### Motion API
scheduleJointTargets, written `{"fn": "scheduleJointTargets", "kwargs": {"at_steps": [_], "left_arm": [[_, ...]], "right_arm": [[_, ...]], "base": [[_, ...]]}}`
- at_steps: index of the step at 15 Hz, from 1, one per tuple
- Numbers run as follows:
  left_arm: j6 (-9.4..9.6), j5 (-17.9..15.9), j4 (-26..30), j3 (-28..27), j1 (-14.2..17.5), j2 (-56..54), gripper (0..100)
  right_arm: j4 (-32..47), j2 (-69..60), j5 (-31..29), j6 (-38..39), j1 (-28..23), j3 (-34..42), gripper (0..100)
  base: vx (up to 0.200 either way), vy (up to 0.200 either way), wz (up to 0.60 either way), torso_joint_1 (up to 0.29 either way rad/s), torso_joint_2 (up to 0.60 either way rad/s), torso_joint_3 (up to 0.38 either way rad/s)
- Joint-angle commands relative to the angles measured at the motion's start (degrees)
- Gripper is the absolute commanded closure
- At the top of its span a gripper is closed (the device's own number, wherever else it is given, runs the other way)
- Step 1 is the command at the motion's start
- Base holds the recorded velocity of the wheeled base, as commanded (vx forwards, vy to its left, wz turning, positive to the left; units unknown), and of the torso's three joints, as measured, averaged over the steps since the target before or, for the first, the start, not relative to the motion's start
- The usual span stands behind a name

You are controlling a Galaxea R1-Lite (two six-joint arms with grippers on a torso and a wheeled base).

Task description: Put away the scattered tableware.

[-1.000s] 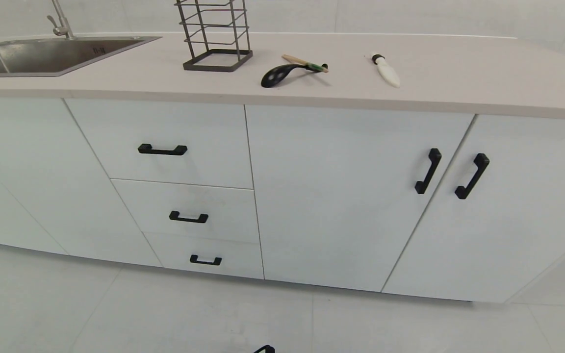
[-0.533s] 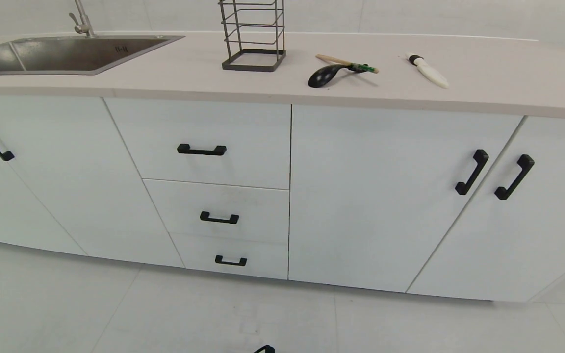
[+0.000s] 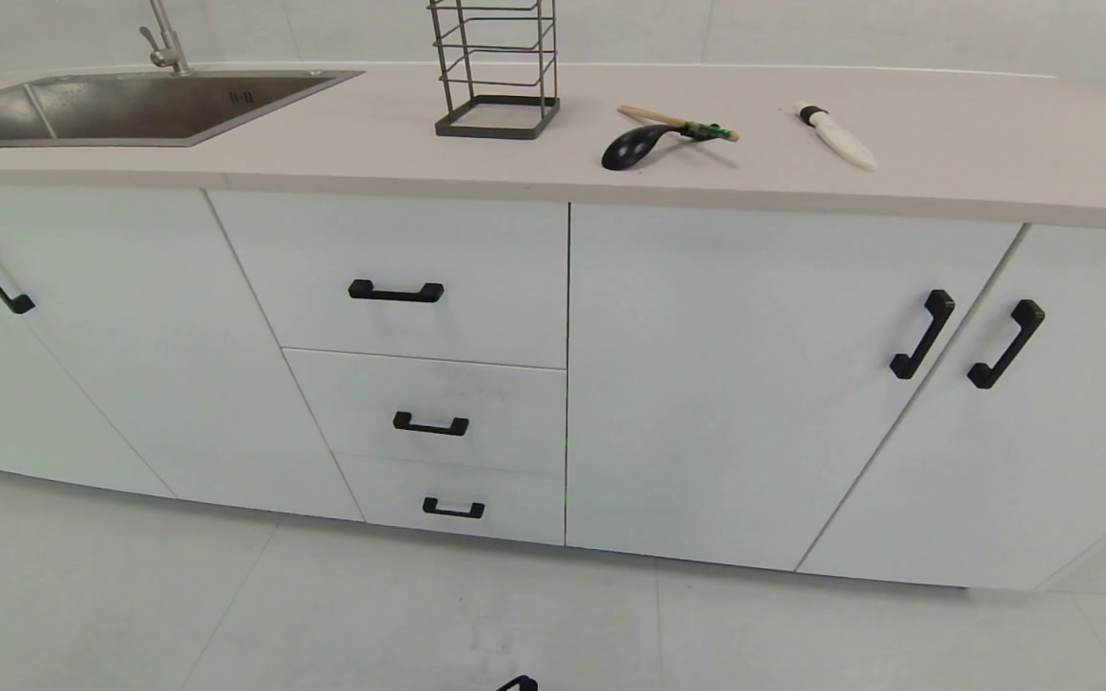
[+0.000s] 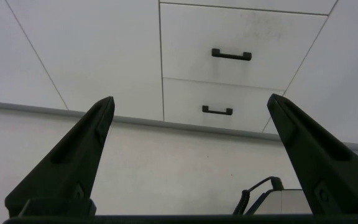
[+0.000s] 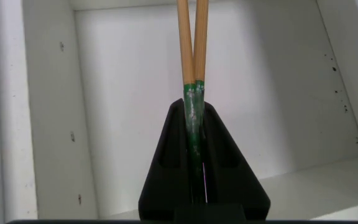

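Right wrist view showed the right end effector (image 5: 194, 109) closed on a pair of chopsticks (image 5: 191, 43), clamped at their green ends, with the wooden shafts running out past its tips toward a white recessed panel (image 5: 117, 93). The left end effector (image 4: 191, 102) stood wide open, with drawer fronts (image 4: 241, 37) ahead of it. On the counter (image 3: 323, 144), a black spoon (image 3: 632, 146) and a white knife (image 3: 841, 141) lay beside a wire rack (image 3: 495, 67).
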Motion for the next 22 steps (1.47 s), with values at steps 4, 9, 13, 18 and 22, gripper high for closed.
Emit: {"fn": "scheduleJointTargets", "kwargs": {"at_steps": [4, 9, 13, 18, 22], "left_arm": [[0.29, -0.11, 0.16, 0.02, 0.01, -0.01, 0], [0.38, -0.11, 0.07, 0.02, 0.01, -0.01, 0], [0.03, -0.28, 0.16, 0.02, 0.01, 0.08, 0], [8.99, -5.73, -4.23, -1.65, 0.01, -0.01, 0], [19.54, -17.34, -17.42, -23.62, -0.78, 21.44, 0]], "right_arm": [[-0.02, 0.11, 0.11, -0.11, 0.01, 0.0, 100], [-0.02, 0.11, 0.11, -0.11, 0.01, 0.0, 100], [-0.02, 0.11, 0.11, -0.11, 0.01, 0.0, 100], [-0.02, 0.11, 0.11, -0.11, 0.01, 0.0, 100], [-0.02, 0.11, 0.11, -0.11, 0.01, 0.0, 100]], "base": [[0.1, 0.0, 0.0, 0.0, 0.0, 0.0], [0.0, 0.0, 0.0, 0.0, 0.0, 0.0], [0.0, 0.0, 0.0, 0.0, 0.0, 0.0], [0.0, 0.0, 0.0, 0.0, 0.0, 0.0], [0.0, 0.0, 0.0, 0.0, 0.0, 0.0]]}}
